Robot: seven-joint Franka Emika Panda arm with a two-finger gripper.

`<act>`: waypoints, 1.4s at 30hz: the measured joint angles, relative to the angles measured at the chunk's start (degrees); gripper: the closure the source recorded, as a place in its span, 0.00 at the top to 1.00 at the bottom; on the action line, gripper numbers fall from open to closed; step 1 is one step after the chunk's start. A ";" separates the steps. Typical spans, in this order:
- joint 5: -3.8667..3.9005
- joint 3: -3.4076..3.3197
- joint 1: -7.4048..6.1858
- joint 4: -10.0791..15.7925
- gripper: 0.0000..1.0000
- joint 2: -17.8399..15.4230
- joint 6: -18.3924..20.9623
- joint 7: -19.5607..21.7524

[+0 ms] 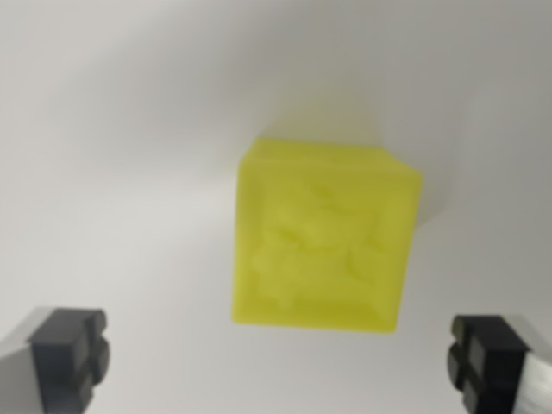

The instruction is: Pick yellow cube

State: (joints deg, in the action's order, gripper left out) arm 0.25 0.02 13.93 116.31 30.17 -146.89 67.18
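**Wide-spread fingers, cube untouched between them**

Wrist view: two-fingered gripper (278, 360) spread wide, jaws at opposite lower corners of the frame. Black ribbed finger pad (71, 355) at the wrist view's lower left, its twin at the lower right, each backed by a pale grey metal finger. Nothing held, nothing touched; bare surface showing between each pad and the cube.

Bright yellow soft-looking cube with an embossed face (323, 237) slightly right of frame centre, resting on the plain white matte tabletop (112, 155). Placed between the two fingers along the horizontal line, though higher in the frame than the pad tips, and nearer the right pad than the left. Clear of both.

Embossed face turned toward the camera, relief pattern blurred and not legible in shape. A narrow strip of a second face visible along the top edge. No long axis to speak of: sides roughly equal. Edges rotated slightly clockwise against the frame, so top edge sloping down toward the wrist view's right and not quite square to the line joining the fingers.

Soft grey shadow spilling onto the tabletop above and to the right of the cube. Whole picture mildly out of focus.
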 joint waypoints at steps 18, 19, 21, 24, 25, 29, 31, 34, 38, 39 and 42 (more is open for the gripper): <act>-0.11 0.04 1.11 -1.66 1.00 5.39 -3.35 1.48; -0.11 0.04 1.11 -1.76 1.00 5.72 -3.58 1.50; -0.11 0.04 1.11 -1.95 1.00 6.39 -4.02 1.54; -0.11 0.04 1.11 -2.27 1.00 7.38 -4.68 1.60; -0.11 0.04 1.12 -2.37 1.00 7.71 -4.88 1.61; -0.11 0.04 1.12 -2.77 1.00 8.84 -5.59 1.69; -0.11 0.04 1.13 -2.84 1.00 9.05 -5.71 1.73; -0.11 0.04 1.14 -2.88 0.00 9.07 -5.73 1.77; -0.11 0.05 1.14 -2.72 0.00 8.68 -5.48 1.77; -0.11 0.04 1.14 -2.63 0.00 8.41 -5.30 1.77; -0.11 0.05 1.14 -2.31 0.00 7.42 -4.65 1.77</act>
State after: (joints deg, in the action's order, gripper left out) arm 0.14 0.07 15.07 114.00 37.59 -151.54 68.95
